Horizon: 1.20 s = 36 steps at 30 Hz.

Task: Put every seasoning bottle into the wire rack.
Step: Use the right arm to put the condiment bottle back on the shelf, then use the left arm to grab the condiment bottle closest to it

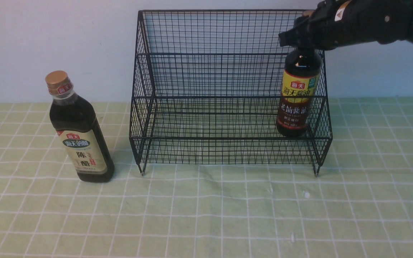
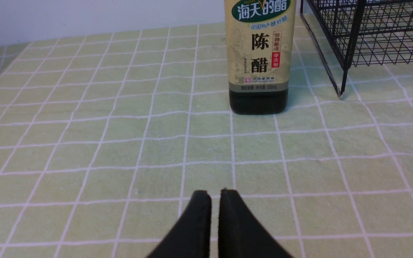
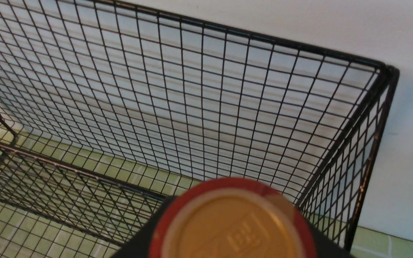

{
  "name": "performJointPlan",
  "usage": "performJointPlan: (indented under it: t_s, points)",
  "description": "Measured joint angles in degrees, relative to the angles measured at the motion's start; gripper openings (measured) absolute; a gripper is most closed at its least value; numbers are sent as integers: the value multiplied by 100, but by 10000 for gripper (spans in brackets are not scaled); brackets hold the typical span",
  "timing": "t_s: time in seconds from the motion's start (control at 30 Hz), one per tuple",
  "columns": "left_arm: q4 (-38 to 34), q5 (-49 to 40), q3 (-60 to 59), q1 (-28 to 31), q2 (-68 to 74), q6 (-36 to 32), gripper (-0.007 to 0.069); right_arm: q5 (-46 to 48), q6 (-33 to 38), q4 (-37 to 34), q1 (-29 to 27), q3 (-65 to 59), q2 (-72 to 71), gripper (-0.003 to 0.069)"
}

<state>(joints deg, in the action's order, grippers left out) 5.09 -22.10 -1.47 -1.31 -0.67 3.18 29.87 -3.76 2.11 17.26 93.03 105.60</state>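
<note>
The wire rack [image 1: 210, 53] stands at the back middle of the table. The brown-red-capped bottle [image 1: 298, 96] with the yellow-and-red label stands upright inside the rack's right end, on the lower shelf. My right gripper [image 1: 301, 39] is shut on its neck from above. In the right wrist view the bottle's cap [image 3: 233, 225] fills the space between the black fingers [image 3: 145, 229]. The gold-capped bottle [image 1: 81, 136] with the beige label stands upright on the cloth left of the rack. My left gripper [image 2: 215, 195] is shut and empty, low over the cloth in front of that bottle [image 2: 260, 53].
A green checked cloth [image 1: 206, 208] covers the table. A pale wall stands close behind the rack. The rack's left front leg [image 2: 341, 89] stands just beside the gold-capped bottle. The rack's back mesh and right side mesh [image 3: 192, 89] surround the held bottle.
</note>
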Motion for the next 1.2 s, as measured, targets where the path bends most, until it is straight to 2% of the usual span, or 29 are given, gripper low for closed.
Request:
performJointPlan:
  t_s: [0.2,0.73,0.83,0.97,1.0,1.07,1.2]
  points:
    - [0,0,0,0,0,0,17,210,-5,0,0,50,-36,400]
    - [0,0,0,0,0,0,17,1445,-5,-26,0,102,-1630,409]
    - [0,0,0,0,0,0,17,1870,-5,-39,0,102,-2041,377]
    - [0,0,0,0,0,0,17,2743,-5,-127,0,102,-3063,229]
    - [0,0,0,0,0,0,17,2779,-5,-132,0,102,-3112,211]
    - [0,0,0,0,0,0,17,3187,-5,-131,0,97,-3754,86]
    - [0,0,0,0,0,0,17,3333,-49,-133,0,-154,-4770,0]
